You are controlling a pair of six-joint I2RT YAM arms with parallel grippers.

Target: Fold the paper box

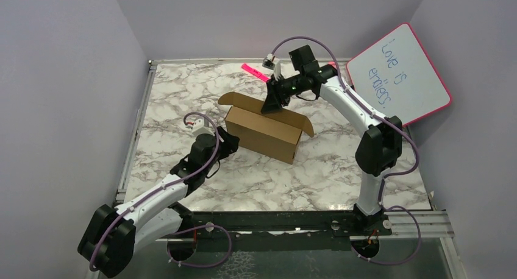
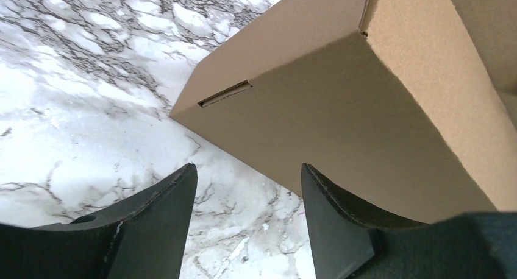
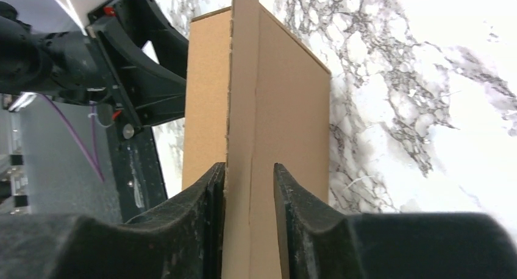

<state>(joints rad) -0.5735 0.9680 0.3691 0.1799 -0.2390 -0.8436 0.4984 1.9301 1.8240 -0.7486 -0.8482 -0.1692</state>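
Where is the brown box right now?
In the top view, the paper box stands in the middle of the marble table, left of the whiteboard.

I'm looking at a lab test cell: plain lilac walls [image 1: 61,78] boxing in a marble-print table [image 1: 177,90], metal rail [image 1: 274,220] along the bottom edge, pink-framed whiteboard [image 1: 399,75] propped upper right.

You look down on a table [image 1: 183,102] with a white, grey-veined marble top, boxed in by plain lavender-grey walls [image 1: 61,78] on the left, back and right. A pink-framed whiteboard [image 1: 399,72] leans tilted against the right wall, with handwriting on it. A pink strip [image 1: 251,69] lies near the far edge. Along your near edge runs a dark metal rail [image 1: 274,221]. The light is soft and even.
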